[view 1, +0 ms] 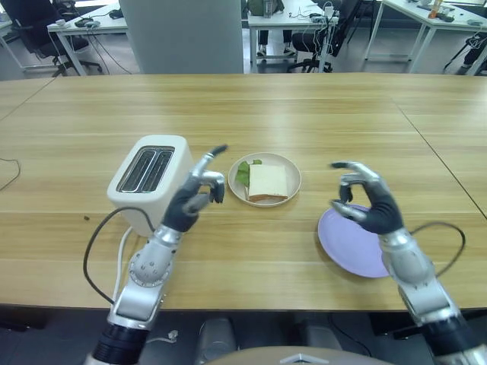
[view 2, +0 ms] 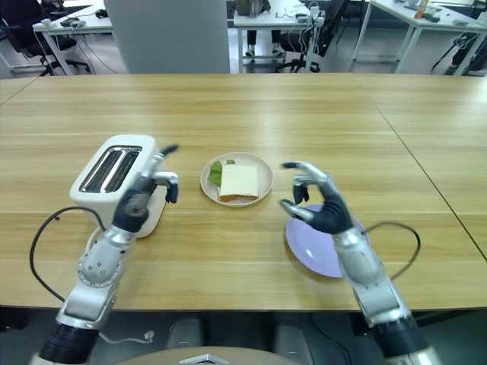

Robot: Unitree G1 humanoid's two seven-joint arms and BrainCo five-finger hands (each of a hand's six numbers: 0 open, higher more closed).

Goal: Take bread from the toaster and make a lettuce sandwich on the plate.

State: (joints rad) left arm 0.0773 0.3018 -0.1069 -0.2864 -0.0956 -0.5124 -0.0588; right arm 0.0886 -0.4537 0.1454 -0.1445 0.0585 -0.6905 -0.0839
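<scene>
The fingers (view 1: pixel 215 151) of the left hand (view 1: pixel 194 199) are loosely bent, apart and empty, just beside the toaster (view 1: pixel 148 179), whose 2 slots look empty. The right hand (view 1: pixel 374 207) arches its fingers (view 1: pixel 346 166) apart, holding nothing, over the purple plate (view 1: pixel 350 249). Between the hands, bread (view 1: pixel 267 182) lies on lettuce (view 1: pixel 243 174) on the beige plate (view 1: pixel 296 182). The sandwich looks assembled; any last press should be light and centred. Open bench (view 1: pixel 304 114) lies ahead; the toaster's cable (view 1: pixel 94 243) loops near the left arm.

Table (view 1: pixel 304 106): toaster (view 1: pixel 149 179); beige plate (view 1: pixel 295 179); purple plate (view 1: pixel 346 247)
</scene>
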